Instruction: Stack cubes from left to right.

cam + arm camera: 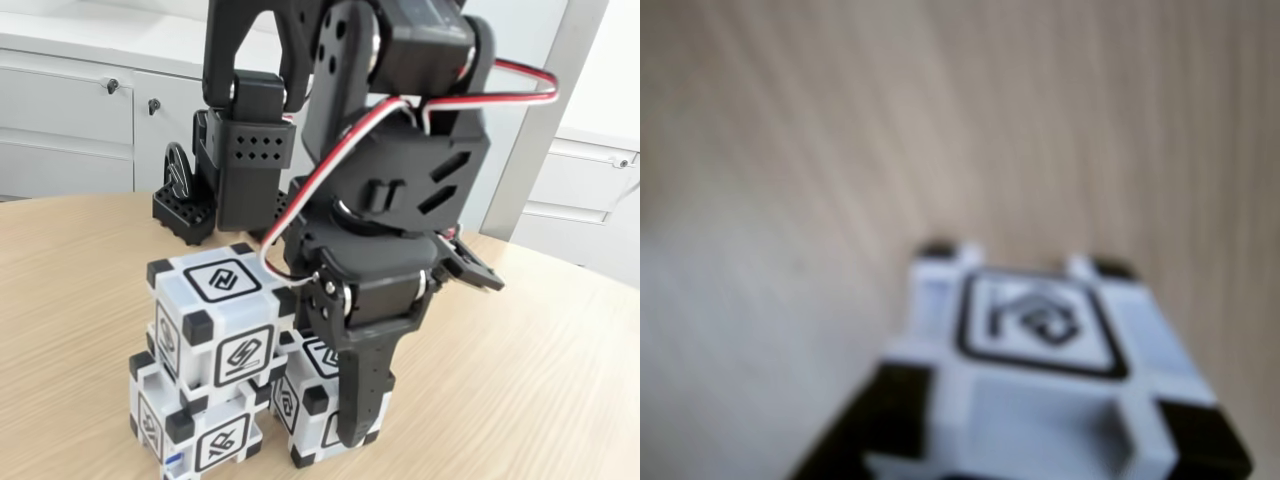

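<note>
Two cubes stand stacked at the left of the fixed view, the upper cube (215,322) sitting slightly askew on the lower cube (196,432). A third cube (291,402) rests on the wooden table just to their right, touching or nearly touching the stack. My black gripper (335,425) reaches down over this third cube, with one finger (358,395) lying against its near face; the other finger is hidden behind it. The wrist view shows that cube (1040,380) blurred and very close at the bottom edge, with bare wood around it.
The arm's black base and clamp (185,210) stand on the table behind the stack. White cabinets (70,110) line the wall beyond. The round wooden table (540,380) has open surface to the right of the cubes.
</note>
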Controlling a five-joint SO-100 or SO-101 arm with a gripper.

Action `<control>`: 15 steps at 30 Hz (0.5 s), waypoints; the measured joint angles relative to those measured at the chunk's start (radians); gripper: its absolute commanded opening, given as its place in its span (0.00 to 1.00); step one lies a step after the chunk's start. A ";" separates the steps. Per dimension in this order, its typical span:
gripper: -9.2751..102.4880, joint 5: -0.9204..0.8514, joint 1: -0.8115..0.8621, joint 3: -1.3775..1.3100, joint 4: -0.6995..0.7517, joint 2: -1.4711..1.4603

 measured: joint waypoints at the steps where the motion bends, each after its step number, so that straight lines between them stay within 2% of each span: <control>1: 0.27 0.000 0.000 -0.002 0.000 0.000; 15: 0.27 0.005 0.000 -0.005 -0.005 0.006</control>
